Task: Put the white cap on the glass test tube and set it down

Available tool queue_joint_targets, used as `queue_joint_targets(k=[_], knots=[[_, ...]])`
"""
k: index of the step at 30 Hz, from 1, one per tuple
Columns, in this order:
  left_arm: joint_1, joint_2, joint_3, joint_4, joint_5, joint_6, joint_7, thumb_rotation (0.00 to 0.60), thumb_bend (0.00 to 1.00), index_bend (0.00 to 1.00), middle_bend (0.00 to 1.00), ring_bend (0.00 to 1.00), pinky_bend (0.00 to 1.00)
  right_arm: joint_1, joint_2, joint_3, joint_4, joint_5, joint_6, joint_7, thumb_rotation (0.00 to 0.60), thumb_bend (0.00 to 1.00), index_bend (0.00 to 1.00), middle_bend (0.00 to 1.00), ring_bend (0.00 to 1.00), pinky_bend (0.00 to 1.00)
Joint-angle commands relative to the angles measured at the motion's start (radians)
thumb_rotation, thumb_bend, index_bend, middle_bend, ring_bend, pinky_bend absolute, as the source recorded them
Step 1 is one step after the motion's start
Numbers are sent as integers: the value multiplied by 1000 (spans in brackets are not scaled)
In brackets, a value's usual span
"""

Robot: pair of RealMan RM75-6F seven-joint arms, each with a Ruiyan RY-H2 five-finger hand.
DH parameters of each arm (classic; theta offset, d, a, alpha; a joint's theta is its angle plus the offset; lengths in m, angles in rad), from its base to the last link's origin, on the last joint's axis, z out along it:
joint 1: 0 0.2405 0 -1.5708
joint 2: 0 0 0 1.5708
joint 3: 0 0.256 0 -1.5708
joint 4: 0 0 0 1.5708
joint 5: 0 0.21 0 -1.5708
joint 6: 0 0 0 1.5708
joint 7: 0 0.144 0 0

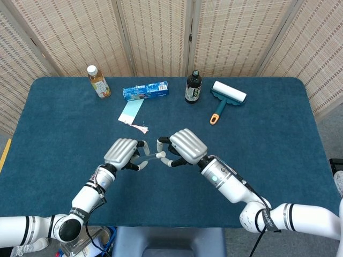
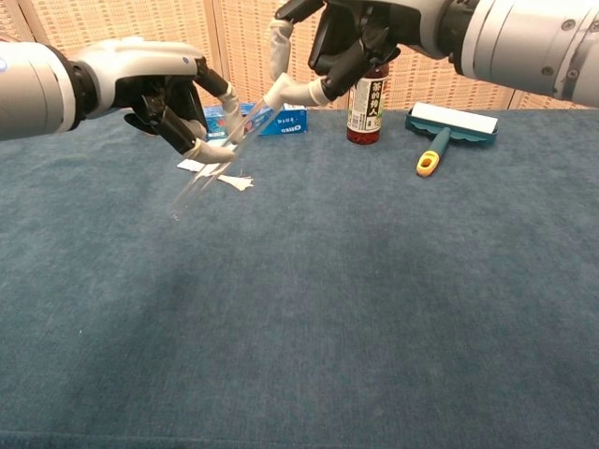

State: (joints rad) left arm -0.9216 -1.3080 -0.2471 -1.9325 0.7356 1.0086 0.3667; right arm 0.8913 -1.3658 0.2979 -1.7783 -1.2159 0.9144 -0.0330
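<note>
Tube [image 2: 217, 159] pinched in left hand [image 2: 173, 103], tilted mouth-up toward right hand [image 2: 351, 42] pinching cap [image 2: 277, 94] at its mouth, probably for seating, well above bench [image 2: 374, 299].

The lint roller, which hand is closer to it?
Right. The right hand is mid-table, nearer the lint roller at the far right edge. The left hand sits further left, beyond the right hand.

The table [image 2: 374, 309] is covered with a matt blue cloth of felt-like look. The test tube [image 2: 217, 159] is of clear, glossy glass. Both hands [image 1: 121, 151] [image 1: 187, 145] are cased in smooth, silvery ribbed shells.
</note>
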Motion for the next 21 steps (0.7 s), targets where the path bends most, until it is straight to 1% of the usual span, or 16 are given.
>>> queue_joint_targets(k=[1,21], knots=[[-3,-1,1,-1,-1,2,3,600,375,658,1000,1000,1000,2,-2,1,3,1,0,1,600,562,723,1000,1000,1000],[-17,6,8,-3,-20,7,5,600,376,668,1000,1000,1000,22,-30,-10,31,21,-10,-18,600,562,726,1000,1000,1000]])
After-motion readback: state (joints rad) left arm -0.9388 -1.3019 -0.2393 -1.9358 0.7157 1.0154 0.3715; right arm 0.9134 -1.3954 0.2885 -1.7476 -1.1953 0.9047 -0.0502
